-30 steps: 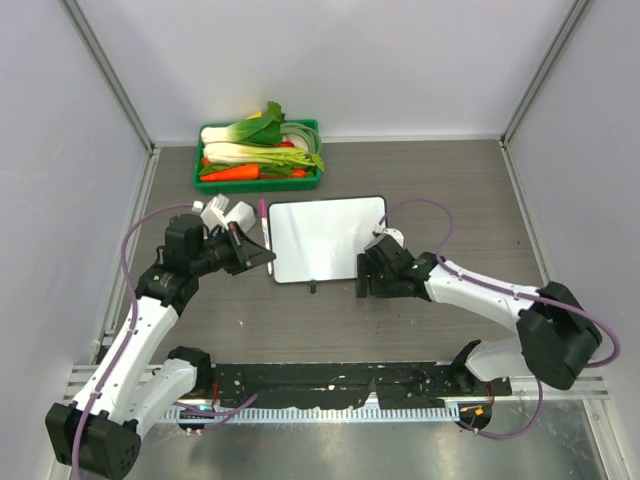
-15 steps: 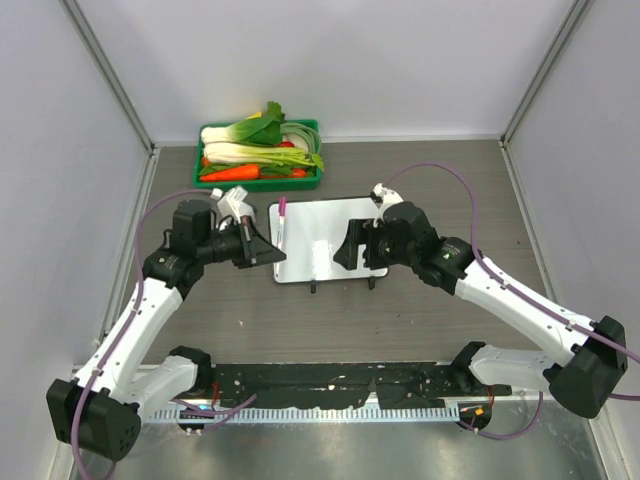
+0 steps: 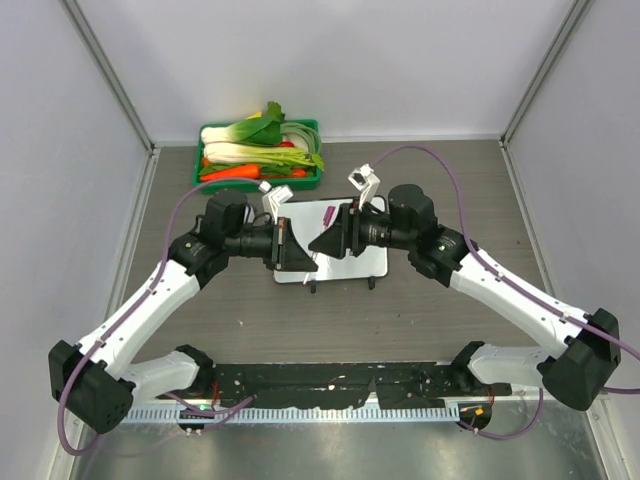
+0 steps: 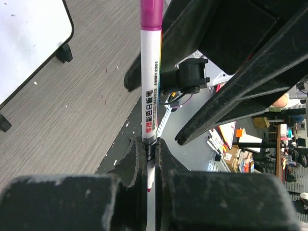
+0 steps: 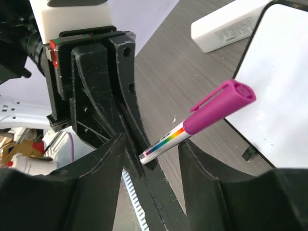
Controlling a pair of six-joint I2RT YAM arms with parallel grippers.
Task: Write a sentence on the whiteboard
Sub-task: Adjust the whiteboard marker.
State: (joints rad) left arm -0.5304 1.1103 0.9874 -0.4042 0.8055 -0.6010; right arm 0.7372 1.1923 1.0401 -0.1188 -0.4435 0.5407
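At the back left of the grey wood-grain table (image 3: 450,180), we are looking at a green tray (image 3: 260,185). It is holding vegetables heaped together: leafy bok choy (image 3: 245,130) along the back, pale white stalks (image 3: 235,152) in the middle, and an orange carrot (image 3: 230,173) lying along the front rim.

Moving right, we are finding the left gripper (image 4: 150,149) reaching in over the left end of the whiteboard (image 3: 365,265). Its jaws are clamping the lower barrel of a marker (image 4: 150,72). The marker has a white body with a printed label and a magenta cap, and it is pointing away from the gripper towards the other arm.

Further right, we are seeing the right gripper (image 5: 153,144) facing the left one, nose to nose above the board. Its fingers (image 5: 96,168) are standing apart, one on each side of the marker's barrel, with a gap showing on both sides. The capped end is sticking out past them.

The whiteboard is lying flat on the table just in front of the tray. It is partly covered by both grippers, with its small black feet (image 4: 64,53) resting on the wood. The parts of its surface that we are seeing are showing plain glossy white.
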